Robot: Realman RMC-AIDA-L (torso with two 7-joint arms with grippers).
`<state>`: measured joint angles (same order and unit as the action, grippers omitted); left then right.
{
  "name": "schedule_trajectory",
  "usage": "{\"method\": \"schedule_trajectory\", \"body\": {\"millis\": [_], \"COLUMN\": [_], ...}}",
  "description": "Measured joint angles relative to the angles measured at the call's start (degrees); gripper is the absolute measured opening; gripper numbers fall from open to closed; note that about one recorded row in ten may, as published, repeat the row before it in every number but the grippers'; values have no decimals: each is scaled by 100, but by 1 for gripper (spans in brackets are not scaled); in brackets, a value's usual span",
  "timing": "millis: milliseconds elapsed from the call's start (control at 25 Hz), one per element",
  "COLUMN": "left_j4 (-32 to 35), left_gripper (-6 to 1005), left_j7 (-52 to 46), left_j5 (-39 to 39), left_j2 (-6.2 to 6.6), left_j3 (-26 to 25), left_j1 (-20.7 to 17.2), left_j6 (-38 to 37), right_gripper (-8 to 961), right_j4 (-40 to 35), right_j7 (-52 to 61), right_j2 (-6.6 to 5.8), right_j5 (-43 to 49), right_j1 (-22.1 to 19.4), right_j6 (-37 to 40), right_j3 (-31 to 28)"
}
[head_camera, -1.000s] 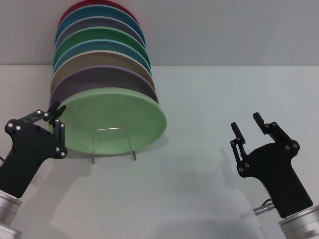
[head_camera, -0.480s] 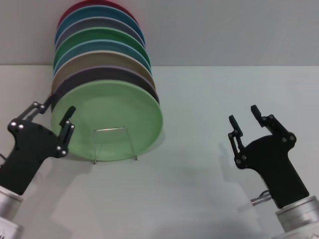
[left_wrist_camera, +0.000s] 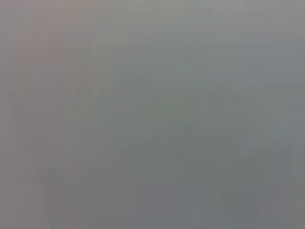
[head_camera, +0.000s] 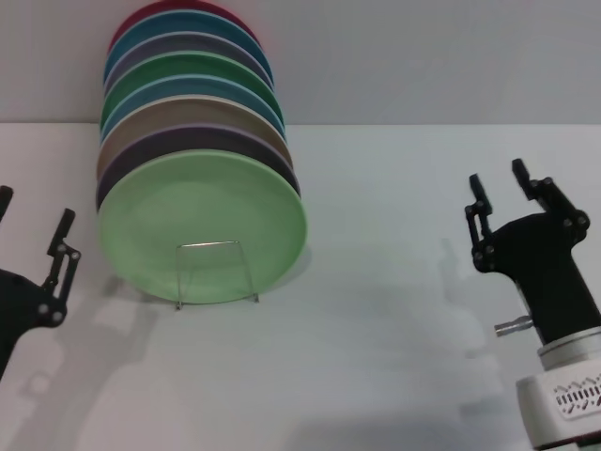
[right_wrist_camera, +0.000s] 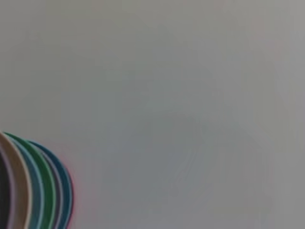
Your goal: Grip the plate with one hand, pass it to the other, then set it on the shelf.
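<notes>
the plate stands upright in the shelf at the front of the row of plates, so the job looks done. left claw is open and empty beside it; right claw is open, well apart.

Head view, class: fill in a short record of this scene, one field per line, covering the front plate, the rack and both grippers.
front plate: round pale mint-green dinner plate, standing on edge, first in the row
rack: thin silver wire plate rack, its front loop across the plate's lower face
plates behind: row of coloured plates
left gripper: jaws open, beside the plate, apart from it
right gripper: jaws open, far off, holding nothing
</notes>
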<state>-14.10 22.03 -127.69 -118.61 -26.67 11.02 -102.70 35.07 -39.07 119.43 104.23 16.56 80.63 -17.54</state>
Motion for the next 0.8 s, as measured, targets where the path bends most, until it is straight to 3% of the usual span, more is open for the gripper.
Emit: {"method": "schedule_trajectory", "body": {"millis": [120,200,400,600,800], "left_j4": [-7,48,165,156,137], "left_gripper": [534,569,658,746,812], "left_j7": [-754,-1974,-2929,-3109,-3099], "left_j5": [3,8,9,7,7], "left_j2": [4,13,21,-4,-10], "left_j3": [-172,-530,-921,-1129,-1215], "left_j1": [11,90,213,279,303], "left_j6": [128,463,888,1295,1419], "right_gripper": [544,549,563,577,644], "right_j4": [-5,-114,-534,-1054,-1204], "right_j7": [46,388,1409,2242,2311], "right_j2": [-6,-13,-30,-11,3], "right_j5": [0,0,12,15,-6], "right_j1": [1,0,5,85,96], "right_j6": [-7,1,260,419,517], "right_j3": [-73,-179,-363,-450,-524]}}
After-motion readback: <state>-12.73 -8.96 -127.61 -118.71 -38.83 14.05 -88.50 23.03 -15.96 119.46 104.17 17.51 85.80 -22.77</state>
